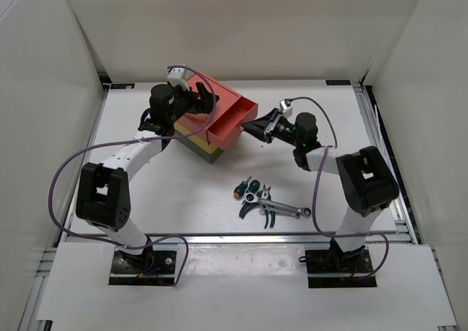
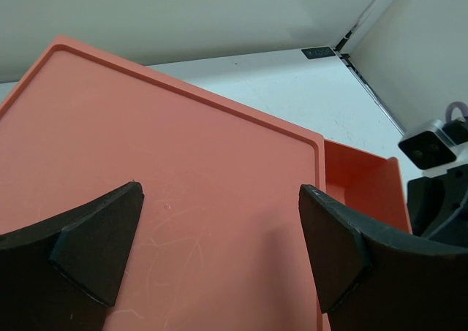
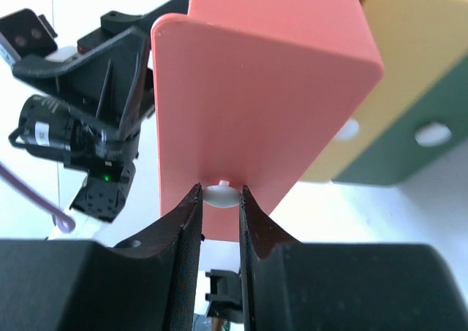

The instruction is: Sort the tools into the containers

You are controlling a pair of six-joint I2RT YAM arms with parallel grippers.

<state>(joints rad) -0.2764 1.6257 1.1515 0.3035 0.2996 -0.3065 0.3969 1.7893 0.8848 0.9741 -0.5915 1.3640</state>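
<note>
- Right gripper (image 3: 219, 196): I read both black fingers (image 3: 183, 232) as clamped on the small round white knob (image 3: 221, 194), at the lower edge of the flat front panel of the salmon-red top drawer (image 3: 263, 104).
- In the top view this drawer (image 1: 232, 119) stands partway out of the stack, angled toward the R arm.
- Left gripper (image 2: 219, 229): black padded fingers (image 2: 95, 247) are wide apart, positioned over the flat salmon-red lid of the stack. I cannot tell whether the pads touch the lid.
- Below the top drawer: yellow middle drawer (image 3: 409, 68) and dark green bottom drawer (image 3: 409, 152), both flush in the stack, each with its own white knob.
- Tools: all lie in one cluster on the white table (image 1: 161, 192), near the front edge, between the arm bases and well apart from the stack.
- Cluster contents:
  - two stubby screwdrivers (image 1: 238, 189) w/ green and orange handles;
  - green-handled pliers (image 1: 247, 210);
  - silver ratchet wrench (image 1: 287, 209), lying across the pliers.
</note>
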